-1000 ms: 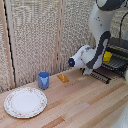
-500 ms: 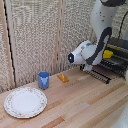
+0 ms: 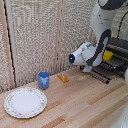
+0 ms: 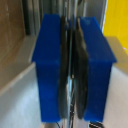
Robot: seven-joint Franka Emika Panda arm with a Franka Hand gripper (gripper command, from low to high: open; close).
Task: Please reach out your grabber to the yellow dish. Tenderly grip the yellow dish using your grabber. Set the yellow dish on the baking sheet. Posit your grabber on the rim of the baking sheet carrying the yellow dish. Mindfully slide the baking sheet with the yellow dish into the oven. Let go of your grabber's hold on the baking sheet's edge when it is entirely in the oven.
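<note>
Dish [image 3: 107, 54] sits on the sheet [image 3: 102, 74] at the oven [image 3: 118, 52] mouth. Gripper [image 4: 72, 75] is pressed together on what looks like the sheet's thin rim. Sliding is the step in hand, I judge; next comes a slow, level push inward.

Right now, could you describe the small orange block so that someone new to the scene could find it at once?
Start at the wooden table and find the blue cup near the slatted wall. The small orange block lies flat just to the cup's right in the exterior view. It is the only orange thing, and far smaller than the white patterned plate.
</note>
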